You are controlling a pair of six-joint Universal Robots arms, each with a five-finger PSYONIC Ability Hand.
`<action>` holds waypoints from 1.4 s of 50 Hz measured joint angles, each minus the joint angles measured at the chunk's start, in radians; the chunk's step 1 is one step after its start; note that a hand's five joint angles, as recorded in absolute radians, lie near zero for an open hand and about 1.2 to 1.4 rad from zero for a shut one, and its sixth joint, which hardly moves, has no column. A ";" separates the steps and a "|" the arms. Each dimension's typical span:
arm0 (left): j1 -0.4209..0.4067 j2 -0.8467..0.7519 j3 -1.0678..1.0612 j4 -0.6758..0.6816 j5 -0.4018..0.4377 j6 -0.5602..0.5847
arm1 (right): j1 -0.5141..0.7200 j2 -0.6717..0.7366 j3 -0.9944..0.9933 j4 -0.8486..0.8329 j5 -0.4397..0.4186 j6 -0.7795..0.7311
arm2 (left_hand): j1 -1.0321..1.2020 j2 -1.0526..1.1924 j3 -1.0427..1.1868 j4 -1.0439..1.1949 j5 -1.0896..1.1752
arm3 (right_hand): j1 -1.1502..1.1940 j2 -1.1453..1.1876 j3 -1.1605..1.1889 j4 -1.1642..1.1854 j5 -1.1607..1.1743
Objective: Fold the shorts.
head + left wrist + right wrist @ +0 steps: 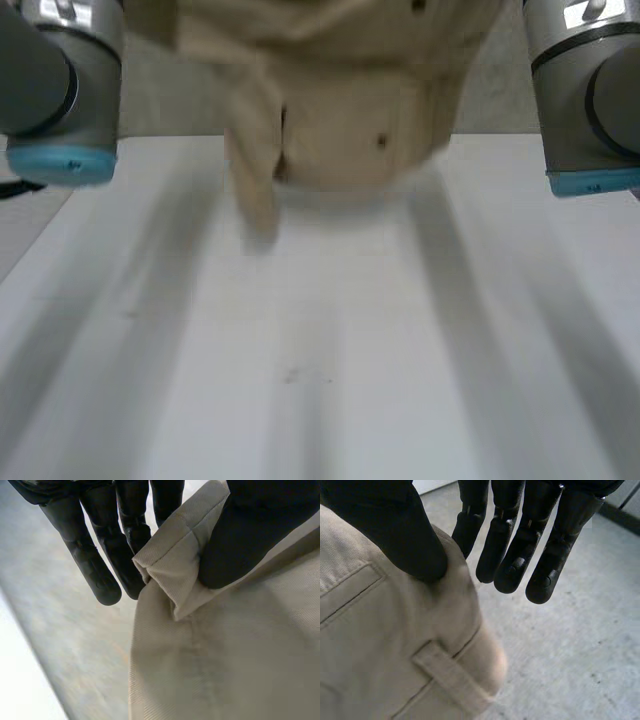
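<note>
Beige shorts (340, 130) hang lifted above the white table (330, 350), with one leg drooping toward it on the left. In the left wrist view my left hand (105, 555) pinches a folded hem of the shorts (225, 655) between its thumb (240, 545) and straight fingers. In the right wrist view my right hand (520, 550) has its thumb (405, 535) pressed on the waistband of the shorts (385, 645), close to a belt loop (452, 677), nipping the edge against the nearest finger.
My left arm (60, 90) and right arm (590, 90) flank the hanging cloth. The white tabletop stretches bare below the shorts, with a grey floor beyond its far edge.
</note>
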 measured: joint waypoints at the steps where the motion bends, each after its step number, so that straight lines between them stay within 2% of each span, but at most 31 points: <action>1: -0.003 0.000 0.002 0.016 -0.006 -0.003 | 0.001 -0.003 0.005 -0.010 0.003 0.001 | 0.000 0.000 0.000 0.000 0.000 | 0.000 0.000 0.000 0.001 0.000; 3: -0.018 0.002 -0.028 0.086 -0.030 -0.019 | 0.009 -0.012 0.034 -0.022 0.013 0.005 | 0.000 0.000 0.000 0.000 0.000 | 0.000 0.000 0.000 0.002 0.000; 6: -0.032 0.016 -0.128 0.121 -0.036 -0.030 | 0.017 -0.011 0.088 0.034 0.017 0.003 | 0.000 0.000 0.000 0.000 0.029 | 0.008 0.000 0.000 0.002 0.019; 14: -0.037 0.041 -0.493 0.121 -0.028 -0.036 | 0.026 0.033 0.261 0.186 0.003 -0.004 | 0.000 -0.013 -0.003 -0.012 0.029 | 0.009 0.000 0.000 0.002 0.021; 18: -0.036 0.032 -0.671 0.111 -0.028 -0.035 | 0.026 0.085 0.358 0.225 -0.010 -0.017 | -0.027 -0.119 -0.111 -0.113 -0.004 | 0.009 0.002 0.000 0.002 0.021; 24: -0.046 0.030 -0.845 0.046 -0.030 -0.027 | 0.022 0.150 0.484 0.312 -0.020 -0.099 | -0.220 -0.295 -0.280 -0.289 -0.195 | 0.009 0.002 0.000 0.002 0.021; 28: -0.048 0.084 -0.894 -0.035 -0.030 -0.026 | 0.019 0.138 0.531 0.389 -0.022 -0.138 | -0.307 -0.393 -0.379 -0.387 -0.297 | 0.009 0.002 0.000 0.002 0.021; 30: -0.049 0.121 -0.909 -0.090 -0.030 -0.027 | 0.017 0.122 0.549 0.429 -0.024 -0.149 | -0.417 -0.503 -0.489 -0.504 -0.418 | 0.009 0.002 0.000 0.002 0.021; 32: -0.050 0.170 -0.919 -0.168 -0.030 -0.027 | 0.015 0.090 0.572 0.495 -0.034 -0.157 | -0.556 -0.634 -0.622 -0.636 -0.550 | -0.066 -0.115 -0.104 -0.110 -0.068; 34: -0.050 0.207 -0.923 -0.238 -0.029 -0.028 | 0.012 0.060 0.586 0.551 -0.051 -0.155 | -0.663 -0.739 -0.722 -0.740 -0.655 | -0.367 -0.468 -0.443 -0.452 -0.387; 36: -0.050 0.233 -0.924 -0.292 -0.028 -0.029 | 0.006 0.036 0.594 0.587 -0.067 -0.150 | -0.673 -0.761 -0.746 -0.767 -0.681 | -0.367 -0.468 -0.443 -0.452 -0.387; 37: -0.049 0.245 -0.924 -0.319 -0.027 -0.029 | 0.000 0.022 0.598 0.606 -0.076 -0.144 | -0.673 -0.761 -0.746 -0.767 -0.681 | -0.657 -0.793 -0.780 -0.790 -0.731; 38: -0.048 0.262 -0.923 -0.355 -0.027 -0.030 | -0.012 -0.001 0.602 0.628 -0.091 -0.131 | -0.673 -0.767 -0.751 -0.773 -0.691 | -0.734 -0.888 -0.892 -0.902 -0.848; 42: -0.039 0.301 -0.920 -0.424 -0.027 -0.034 | -0.074 -0.076 0.605 0.659 -0.141 -0.055 | -0.673 -0.768 -0.751 -0.773 -0.691 | -0.764 -0.946 -0.959 -0.946 -0.899; 47: -0.013 0.318 -0.919 -0.433 -0.027 -0.038 | -0.142 -0.125 0.582 0.660 -0.195 0.047 | -0.673 -0.789 -0.773 -0.794 -0.712 | -0.764 -0.945 -0.956 -0.946 -0.899; 53: 0.015 0.323 -0.942 -0.424 -0.028 -0.049 | -0.168 -0.114 0.537 0.653 -0.225 0.077 | -0.673 -0.789 -0.773 -0.794 -0.712 | -0.733 -0.886 -0.884 -0.902 -0.843; 57: 0.018 0.335 -0.970 -0.422 -0.027 -0.062 | -0.165 -0.085 0.523 0.648 -0.232 0.034 | -0.673 -0.789 -0.773 -0.794 -0.712 | -0.672 -0.827 -0.820 -0.834 -0.793; 65: 0.019 0.398 -1.066 -0.417 -0.022 -0.116 | -0.156 0.005 0.534 0.620 -0.246 -0.193 | -0.673 -0.789 -0.773 -0.794 -0.712 | -0.623 -0.774 -0.765 -0.779 -0.743; 70: 0.027 0.429 -1.128 -0.393 0.009 -0.138 | -0.161 0.058 0.551 0.534 -0.251 -0.264 | -0.673 -0.789 -0.773 -0.794 -0.712 | -0.537 -0.664 -0.663 -0.673 -0.650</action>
